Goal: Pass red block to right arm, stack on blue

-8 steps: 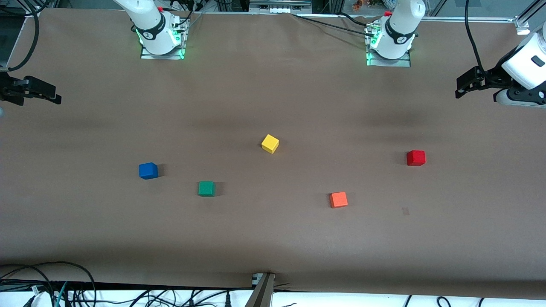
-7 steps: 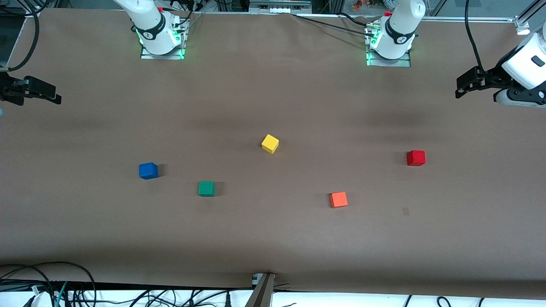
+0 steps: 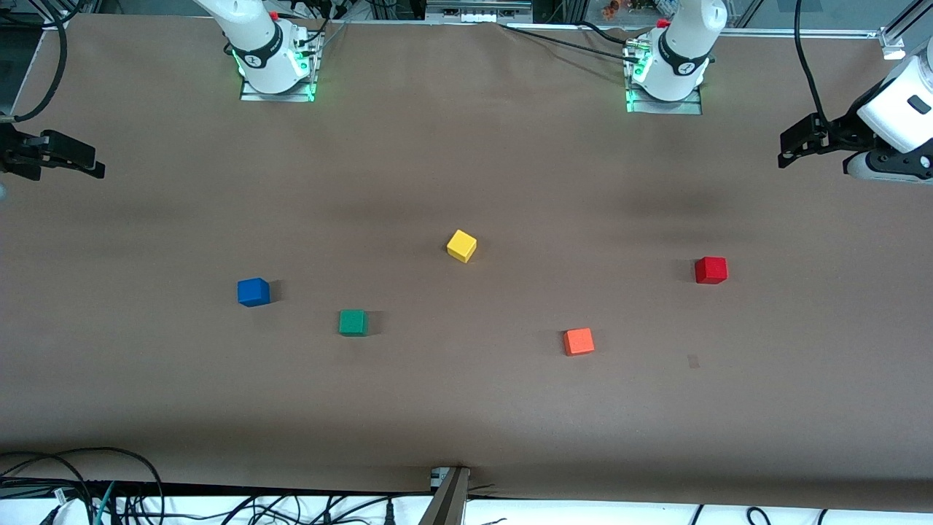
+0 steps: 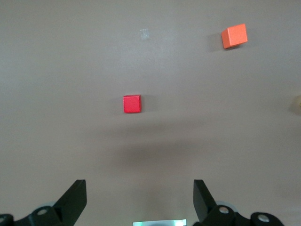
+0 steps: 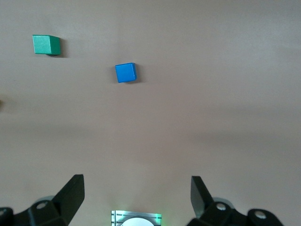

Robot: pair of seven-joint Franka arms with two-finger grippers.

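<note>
Left gripper [image 3: 791,146]: upper right of the front frame, raised over the table's edge at the left arm's end; jaws spread wide, grasping nothing. Its fingers [image 4: 75,200] show along the bottom of the left wrist frame.
Right gripper [image 3: 87,164]: upper left edge of the front frame, up over the right arm's end of the table; its fingers [image 5: 73,193] stand wide apart and bare.
Red block [image 3: 711,270]: right of centre in the front frame, flat on the table [image 3: 466,408], untouched, well apart from both grippers.
Orange cube [image 3: 579,341]: nearer the front camera than the red block.
Yellow cube [image 3: 461,246]: frame centre.
Green cube [image 3: 353,322]: lower left of centre.
Blue [image 3: 253,292]: left of centre, beside the green cube, nothing on top.
</note>
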